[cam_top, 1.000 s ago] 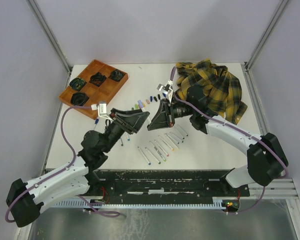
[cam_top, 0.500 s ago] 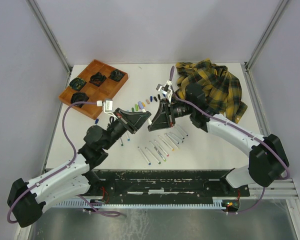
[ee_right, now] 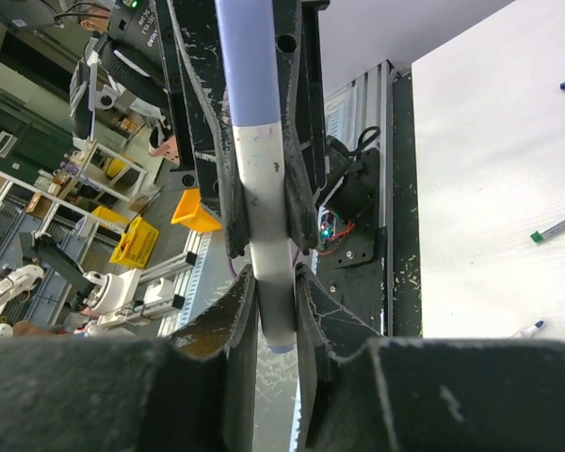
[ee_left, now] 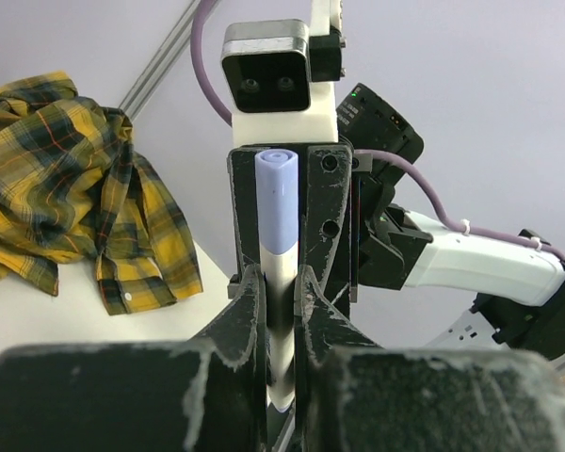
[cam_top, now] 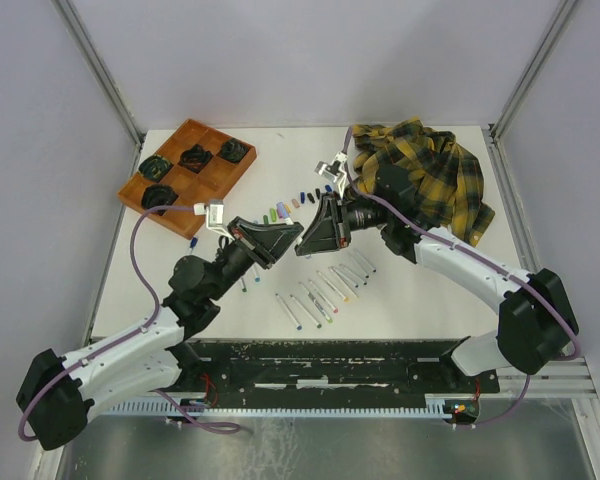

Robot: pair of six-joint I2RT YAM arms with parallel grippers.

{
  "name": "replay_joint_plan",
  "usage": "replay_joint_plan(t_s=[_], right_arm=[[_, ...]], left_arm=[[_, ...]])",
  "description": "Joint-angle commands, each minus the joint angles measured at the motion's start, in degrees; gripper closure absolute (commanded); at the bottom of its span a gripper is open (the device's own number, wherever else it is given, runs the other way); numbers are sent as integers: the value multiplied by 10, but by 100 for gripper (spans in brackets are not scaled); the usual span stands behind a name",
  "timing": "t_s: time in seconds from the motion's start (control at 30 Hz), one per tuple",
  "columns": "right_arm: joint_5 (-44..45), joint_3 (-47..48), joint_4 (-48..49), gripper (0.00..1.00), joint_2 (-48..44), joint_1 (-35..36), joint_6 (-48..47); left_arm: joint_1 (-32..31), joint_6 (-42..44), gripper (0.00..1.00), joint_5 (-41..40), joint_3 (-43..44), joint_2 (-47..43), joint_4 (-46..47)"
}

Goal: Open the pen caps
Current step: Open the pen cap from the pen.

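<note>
My left arm has moved only slightly over the last second, closing on my right; one marker is shared between us.

My left pincer (ee_left: 281,306) is nearly closed, nipping the marker (ee_left: 281,273) on its white barrel. The lavender cap (ee_left: 280,202) stands above, still on. My right pincer (ee_right: 274,297) is less tight, yet its own view shows it on white barrel too. That is the danger as I judge it: if neither holds the cap itself, pulling apart will only slide the barrel through, or twist the marker loose onto the table (cam_top: 430,290). Loose caps (cam_top: 292,203) lie in a row beyond us, with bare barrels (cam_top: 325,288) nearer. The wooden tray (cam_top: 212,180) holds dark coils (cam_top: 195,157) in four compartments; I cannot tell what they are.
</note>
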Motion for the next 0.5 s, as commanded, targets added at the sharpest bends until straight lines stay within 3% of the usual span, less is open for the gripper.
replay_joint_plan(t_s=[0.0,0.07,0.17,0.2,0.37,0.47], right_arm=[[-3,9,48,77,-17,0,21],[-4,10,47,79,-19,0,20],[-3,10,42,99,-19,0,17],[-3,10,38,100,-18,0,13],[-5,23,-27,100,-15,0,-35],[-10,26,-34,100,-15,0,-40]], left_arm=[[3,-16,97,6,-3,5,28],[2,-17,97,10,-1,6,29],[2,-21,97,15,0,13,33],[2,-22,96,14,1,13,32],[14,-21,63,-6,15,-7,-23],[43,-33,50,13,28,-18,-47]])
